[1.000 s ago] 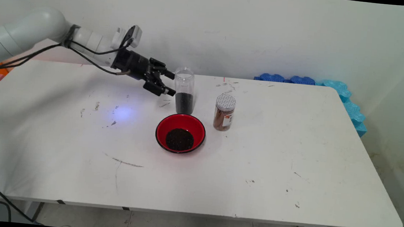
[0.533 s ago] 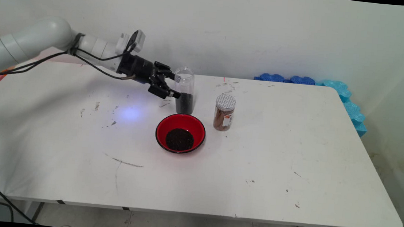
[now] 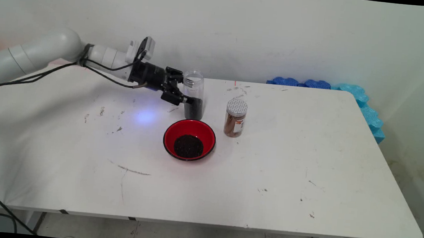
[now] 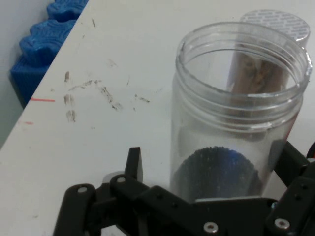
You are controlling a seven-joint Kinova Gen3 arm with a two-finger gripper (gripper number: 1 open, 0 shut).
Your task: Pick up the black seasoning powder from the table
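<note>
A clear lidless jar (image 3: 193,94) with dark grains in its bottom stands upright at the back middle of the white table (image 3: 308,162). My gripper (image 3: 187,90) reaches in from the left, level with the jar's middle. It is open, with one finger on each side of the jar. In the hand view the jar (image 4: 236,123) fills the space in my gripper (image 4: 211,152). The left finger (image 4: 134,162) stands apart from the glass, while the right finger (image 4: 290,157) is close to it. A red bowl (image 3: 189,139) holding dark grains sits just in front of the jar.
A brown-filled jar (image 3: 235,118) with a white lid (image 4: 275,22) stands to the right of the clear jar. Blue foam blocks (image 3: 330,85) line the table's far right edge and appear at the upper left in the hand view (image 4: 44,39).
The arm has moved right and slightly down. The open fingers, which were left of the jar, now flank it. The jar, the bowl and the lidded jar have not moved.
</note>
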